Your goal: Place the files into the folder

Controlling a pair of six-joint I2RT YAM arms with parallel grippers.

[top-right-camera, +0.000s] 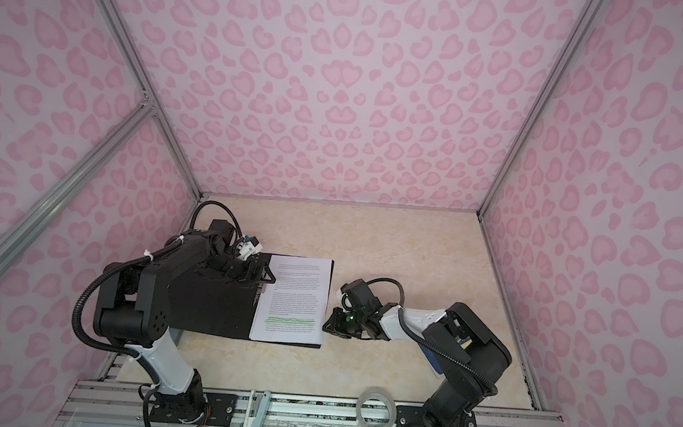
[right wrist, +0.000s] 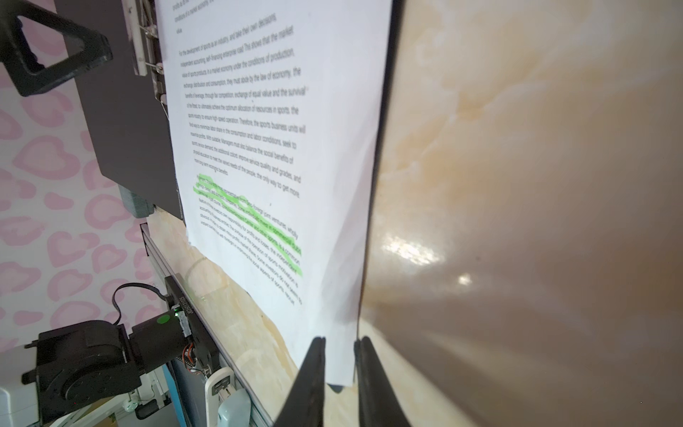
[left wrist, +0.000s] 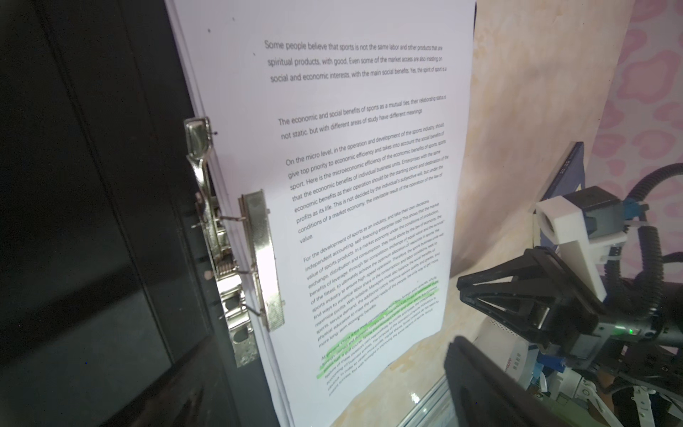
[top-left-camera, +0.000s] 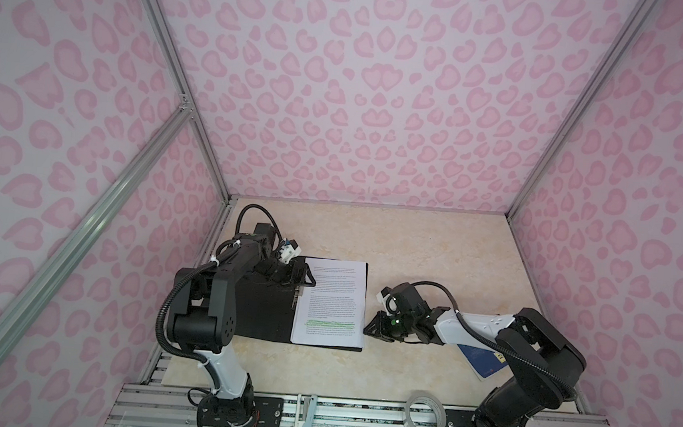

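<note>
Table (top-left-camera: 431, 263): beige marble.
Folder (top-left-camera: 264, 321): open, files (top-left-camera: 333, 301) inside.
Left end effector (top-left-camera: 303, 276): spread over spine (top-left-camera: 297, 298).
Right end effector (top-left-camera: 370, 329): part open at files' edge.

Two black-and-white arms. The left arm (top-left-camera: 218, 280) folds forward at the elbow, and its left pincer (top-left-camera: 300, 279) is held low with jaws spread wide. The right arm (top-left-camera: 477, 323) stretches inward, and its right pincer (top-left-camera: 367, 330) is low and level, jaws nearly together, nearer the bases than the left pincer.
</note>
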